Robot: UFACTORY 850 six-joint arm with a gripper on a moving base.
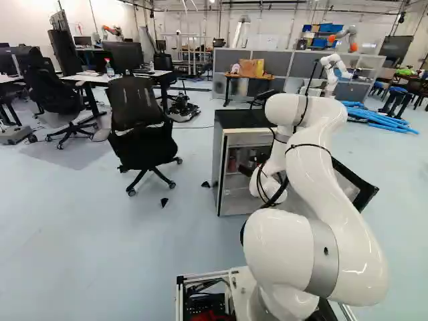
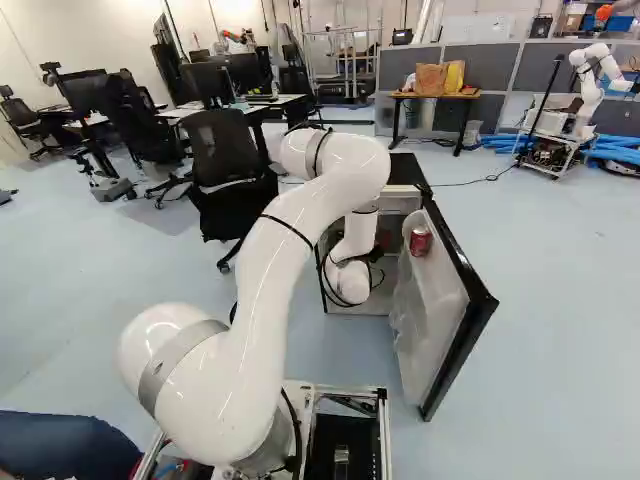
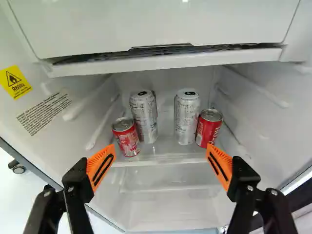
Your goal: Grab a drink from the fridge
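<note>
Hand point(image 1: 247, 171) spread open — silver cans point(image 3: 186, 118) and red cans point(image 3: 208, 128) stand upright ahead, long axes vertical, lids up.

Sliver point(image 3: 155, 96) behind the tall silver can point(image 3: 144, 117), mostly hidden, can't tell what. My arm point(image 1: 334, 207) blocks part of the fridge point(image 1: 219, 157), left base view. Yellow label point(image 3: 14, 82) edge-cut.

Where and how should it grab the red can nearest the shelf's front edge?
Probably round the middle of that red can, the open hand coming from the front: it stands upright and round-sided, though the tall silver can close behind may crowd one side.
</note>
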